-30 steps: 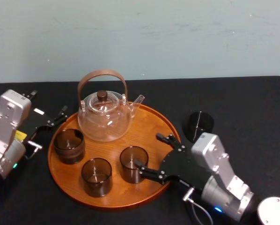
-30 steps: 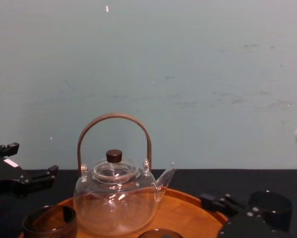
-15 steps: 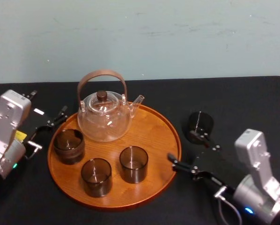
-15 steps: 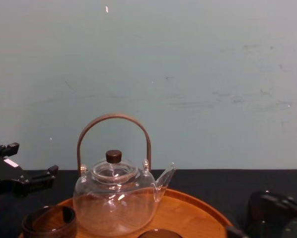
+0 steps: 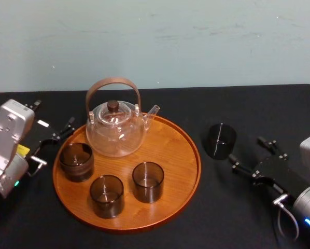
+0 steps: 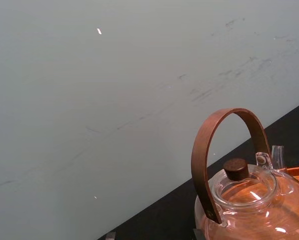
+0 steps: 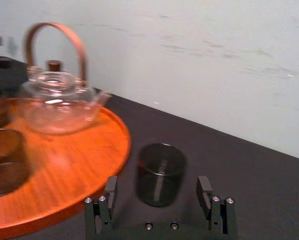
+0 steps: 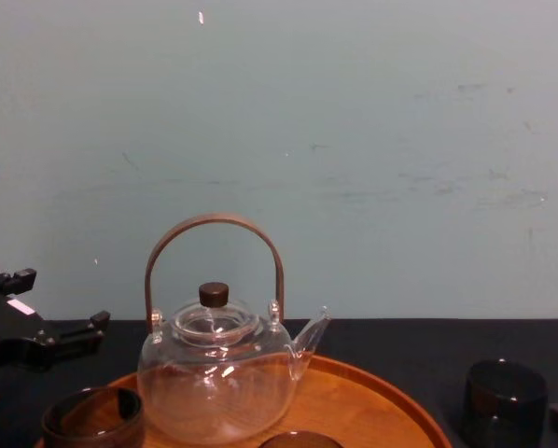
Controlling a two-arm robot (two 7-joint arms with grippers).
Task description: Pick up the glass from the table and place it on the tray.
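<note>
A dark smoky glass [image 5: 221,140] stands upright on the black table [image 5: 248,109], just right of the round orange-brown tray [image 5: 171,151]. My right gripper [image 5: 247,153] hovers low to the glass's right, open and apart from it. From the right wrist, the glass [image 7: 161,172] stands just ahead of the gap between the spread fingers [image 7: 110,192]. The chest view has the glass [image 8: 503,401] at the lower right beside the tray [image 8: 354,401]. My left gripper [image 5: 54,115] is parked at the tray's left, open and empty.
On the tray are a clear glass teapot [image 5: 115,129] with an arched brown handle and three dark glasses [image 5: 148,181]. The teapot [image 6: 249,200] also shows from the left wrist. A pale wall rises behind the table's far edge.
My right gripper has pulled back from over the tray's front right, empty, and swung right onto the table beside the lone glass. The left arm and all glasses stayed still.
</note>
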